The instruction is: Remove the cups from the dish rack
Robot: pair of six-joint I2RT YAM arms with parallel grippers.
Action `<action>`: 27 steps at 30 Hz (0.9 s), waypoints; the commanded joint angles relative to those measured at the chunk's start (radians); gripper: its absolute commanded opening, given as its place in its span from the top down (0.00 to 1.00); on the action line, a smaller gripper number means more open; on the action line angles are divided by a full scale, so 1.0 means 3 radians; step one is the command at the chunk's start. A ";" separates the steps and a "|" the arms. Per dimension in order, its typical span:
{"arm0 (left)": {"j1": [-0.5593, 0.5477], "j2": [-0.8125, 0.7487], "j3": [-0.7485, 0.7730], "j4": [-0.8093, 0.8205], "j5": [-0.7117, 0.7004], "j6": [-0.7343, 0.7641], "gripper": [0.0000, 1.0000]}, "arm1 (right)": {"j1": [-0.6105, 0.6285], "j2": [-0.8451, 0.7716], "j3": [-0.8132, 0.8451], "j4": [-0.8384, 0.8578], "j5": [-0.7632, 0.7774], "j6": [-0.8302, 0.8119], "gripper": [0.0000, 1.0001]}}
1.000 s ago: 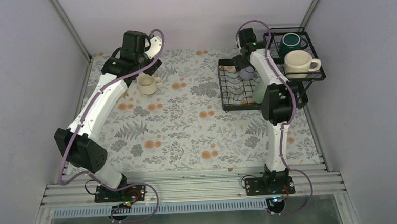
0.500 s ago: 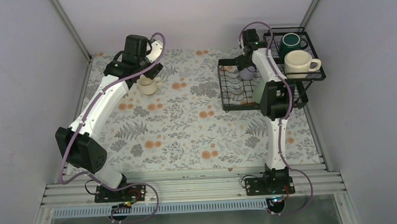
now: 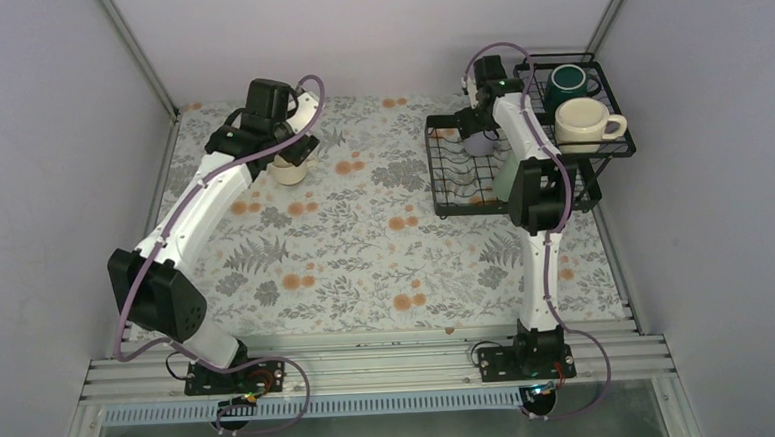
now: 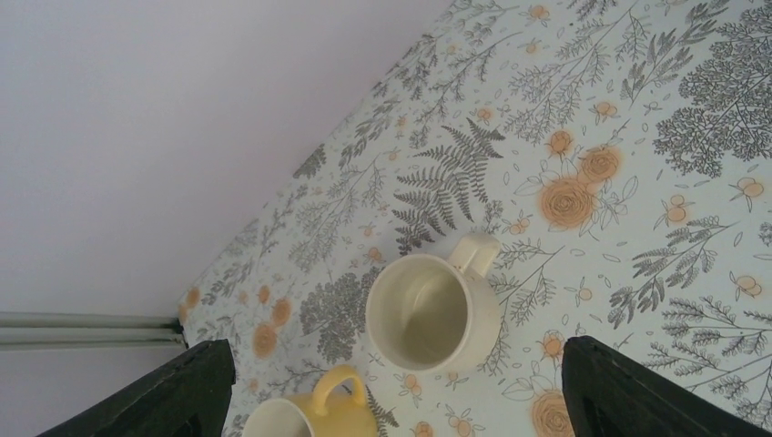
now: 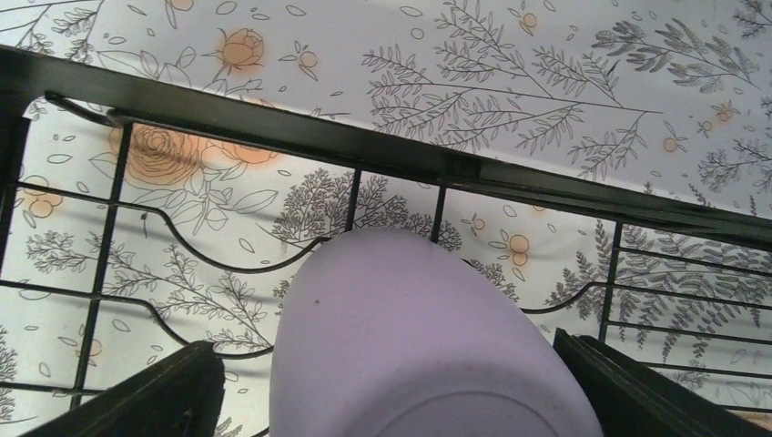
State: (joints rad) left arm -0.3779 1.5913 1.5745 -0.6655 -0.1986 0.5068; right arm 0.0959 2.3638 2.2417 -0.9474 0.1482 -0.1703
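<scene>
The black wire dish rack (image 3: 453,175) stands at the far right. Its raised basket holds a dark green mug (image 3: 567,81) and a cream mug (image 3: 587,123). A mint-green tumbler (image 3: 507,180) and a lavender tumbler (image 3: 480,144) sit in the tray part. My right gripper (image 3: 480,124) is open and straddles the upturned lavender tumbler (image 5: 410,337), one finger on each side (image 5: 387,346). My left gripper (image 3: 282,149) is open above another cream mug (image 4: 435,312) standing on the table, a yellow mug (image 4: 309,417) beside it; its fingers (image 4: 396,346) are wide apart.
The rack's wire rim (image 5: 273,123) runs just beyond the lavender tumbler. Grey walls close in the table at the back and both sides; the back-left corner (image 4: 177,323) is close to the two mugs on the table.
My left gripper has moved down, over the cream mug on the table, now partly covering it from above. My right gripper is still over the lavender tumbler.
</scene>
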 commanded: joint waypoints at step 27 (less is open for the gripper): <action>0.0047 -0.0713 -0.0579 0.0935 0.1375 -0.0822 0.04 | -0.0001 -0.0371 0.0099 -0.0195 -0.0821 0.0025 0.61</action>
State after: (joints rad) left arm -0.3748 1.4052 1.4292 -0.5182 0.0406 0.3626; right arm 0.0906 2.3573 2.2513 -0.9737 -0.0105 -0.1669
